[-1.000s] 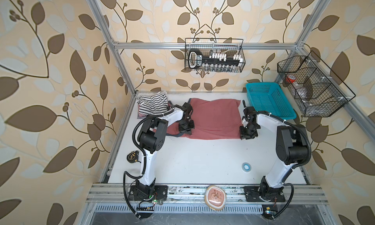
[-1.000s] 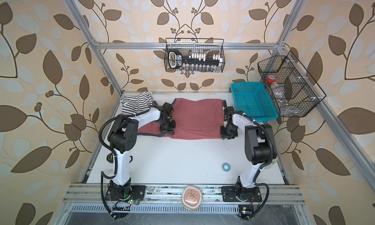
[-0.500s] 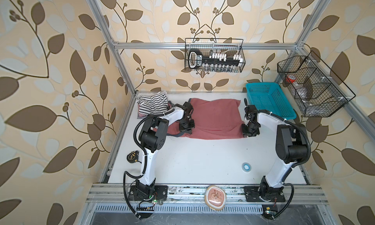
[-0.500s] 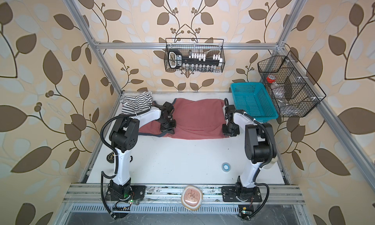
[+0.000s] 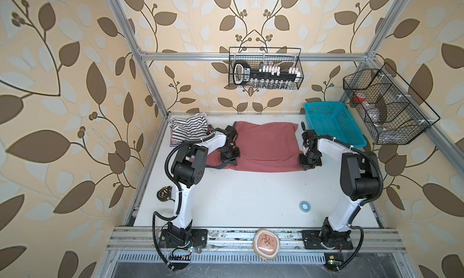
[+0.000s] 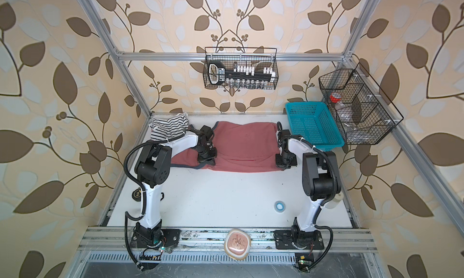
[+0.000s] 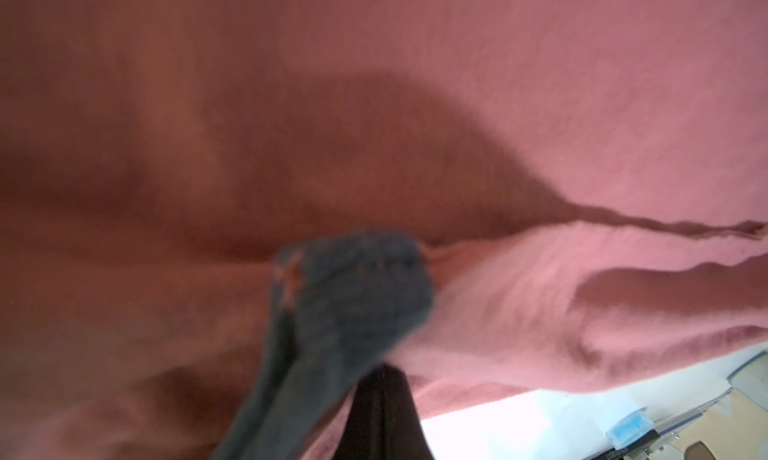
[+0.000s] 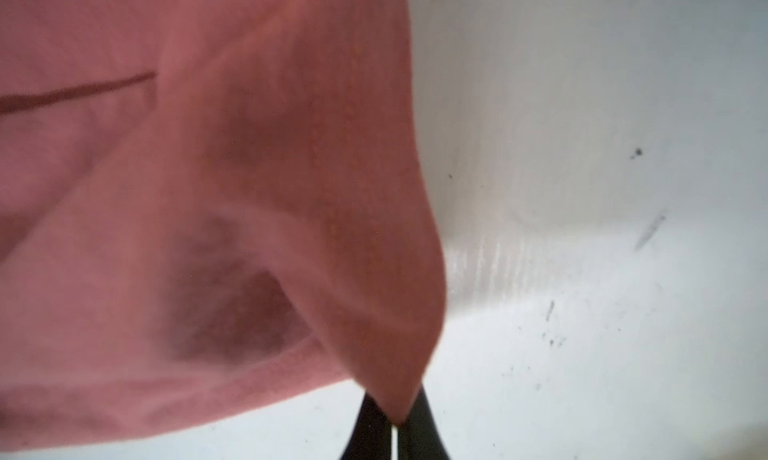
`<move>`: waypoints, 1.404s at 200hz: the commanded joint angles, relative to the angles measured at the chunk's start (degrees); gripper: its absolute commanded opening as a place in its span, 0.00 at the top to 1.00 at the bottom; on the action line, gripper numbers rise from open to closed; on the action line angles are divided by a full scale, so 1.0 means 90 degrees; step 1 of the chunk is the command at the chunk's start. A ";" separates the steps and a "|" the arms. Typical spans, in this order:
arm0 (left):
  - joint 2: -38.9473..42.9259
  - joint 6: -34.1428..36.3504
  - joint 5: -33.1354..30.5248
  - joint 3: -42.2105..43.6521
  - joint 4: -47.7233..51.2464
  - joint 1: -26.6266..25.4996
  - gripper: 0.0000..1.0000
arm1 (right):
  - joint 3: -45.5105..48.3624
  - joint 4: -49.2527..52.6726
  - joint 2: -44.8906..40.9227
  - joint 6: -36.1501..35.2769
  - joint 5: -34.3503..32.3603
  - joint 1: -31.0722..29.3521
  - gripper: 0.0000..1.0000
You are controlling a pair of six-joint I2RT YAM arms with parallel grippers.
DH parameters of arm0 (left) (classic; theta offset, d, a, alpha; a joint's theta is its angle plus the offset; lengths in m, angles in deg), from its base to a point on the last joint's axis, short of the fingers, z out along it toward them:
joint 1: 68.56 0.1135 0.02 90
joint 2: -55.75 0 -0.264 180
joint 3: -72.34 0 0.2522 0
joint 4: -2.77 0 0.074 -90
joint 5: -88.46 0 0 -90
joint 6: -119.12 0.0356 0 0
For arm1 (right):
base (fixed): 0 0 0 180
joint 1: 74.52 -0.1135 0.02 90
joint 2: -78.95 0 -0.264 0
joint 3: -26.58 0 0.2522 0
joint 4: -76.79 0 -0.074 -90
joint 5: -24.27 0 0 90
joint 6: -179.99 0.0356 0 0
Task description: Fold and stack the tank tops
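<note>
The right gripper (image 8: pixel 392 422) had its fingers pressed together on a pinched corner of the dusty red tank top (image 8: pixel 208 188), the cloth peaking up into the tips. The left gripper (image 7: pixel 376 395) was clamped on the grey-blue trim (image 7: pixel 349 296) at the far end of the same edge. Between the two grips the top lay spread on the white table (image 5: pixel 238 201) in soft creases. Light and limp, it would probably droop unless held at both corners; hem and trim looked the firmest holds. Beyond the left gripper, the striped tops (image 5: pixel 188 128) sat crumpled.
</note>
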 commanded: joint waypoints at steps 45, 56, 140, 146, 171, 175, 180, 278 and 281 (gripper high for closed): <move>-0.0505 0.0245 -0.0833 0.0329 0.0341 0.0181 1.00 | -0.0207 0.0687 -0.0539 -0.0778 -0.1031 -0.0042 1.00; -0.0481 0.0256 -0.0815 0.0383 0.0322 0.0181 1.00 | -0.0166 0.0716 -0.0562 -0.0814 -0.1207 -0.0054 1.00; 0.0343 0.0169 -0.0336 0.1098 0.0299 -0.0220 1.00 | -0.0217 0.1057 -0.0397 -0.0511 -0.1211 -0.0194 0.56; 0.0428 0.0141 -0.0292 0.1116 0.0316 -0.0252 1.00 | -0.0260 0.1067 -0.0464 -0.0469 -0.1183 -0.0210 0.56; 0.0842 0.0165 -0.0244 0.0958 0.0563 -0.0271 0.99 | -0.0503 0.1107 -0.0716 -0.0307 -0.0959 -0.0365 0.56; 0.0916 0.0185 -0.0267 0.0886 0.0628 -0.0269 0.98 | -0.0563 0.1114 -0.0748 -0.0280 -0.0947 -0.0398 0.56; 0.0993 0.0206 -0.0299 0.0794 0.0705 -0.0268 0.96 | -0.0640 0.1119 -0.0778 -0.0237 -0.0938 -0.0430 0.57; 0.0201 0.0372 -0.0527 -0.1251 0.1221 -0.0250 0.97 | -0.0978 0.0072 -0.0382 0.0072 0.1214 -0.0707 0.82; 0.0146 0.0361 -0.0534 -0.1265 0.1207 -0.0244 0.98 | -0.0926 -0.0064 -0.0321 0.0073 0.1392 -0.0728 0.83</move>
